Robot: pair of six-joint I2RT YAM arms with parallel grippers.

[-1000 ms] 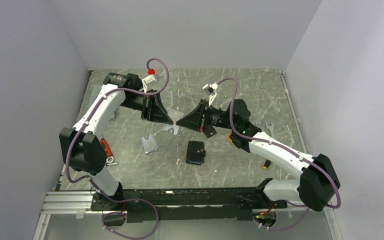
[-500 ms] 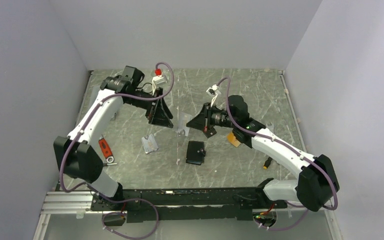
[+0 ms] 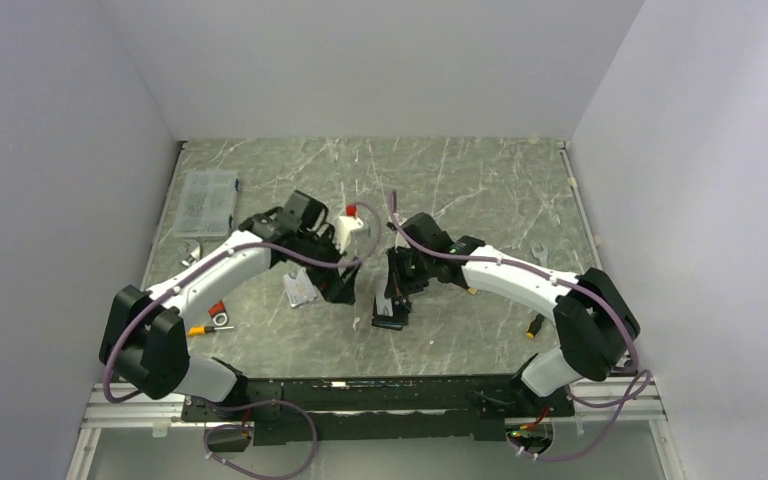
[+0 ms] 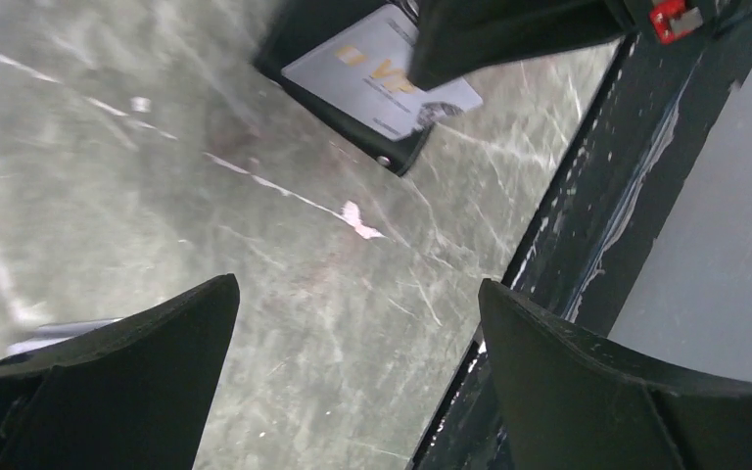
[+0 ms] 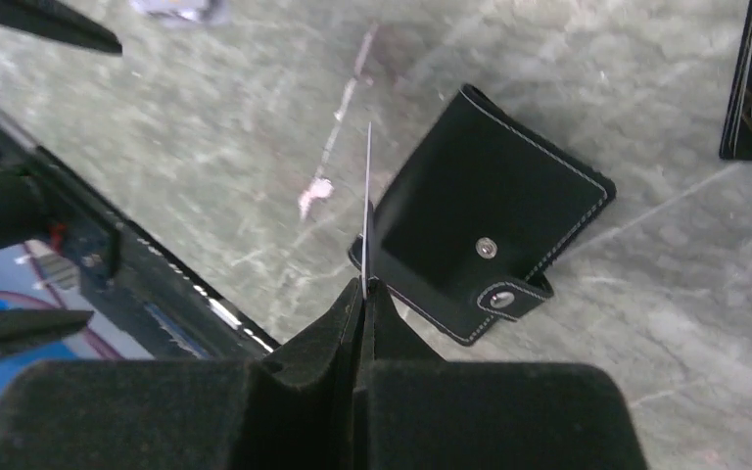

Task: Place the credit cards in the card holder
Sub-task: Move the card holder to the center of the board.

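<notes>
Right tool [image 5: 364, 294] with card [image 5: 367, 206] over holder [image 5: 490, 211]

Pale grey walls [image 3: 380, 60], green marbled tabletop [image 3: 500, 190]

credit card [image 5: 366, 196] — above card holder [image 5: 490, 245] edge | screw box [image 3: 208, 201] — far back-left

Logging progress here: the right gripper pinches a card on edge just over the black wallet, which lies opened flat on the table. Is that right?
Not quite. The card holder is folded shut, not opened flat; the right wrist view shows its stitched outside and snap tab. The rest holds: the right gripper pinches a card on edge just over it.
</notes>
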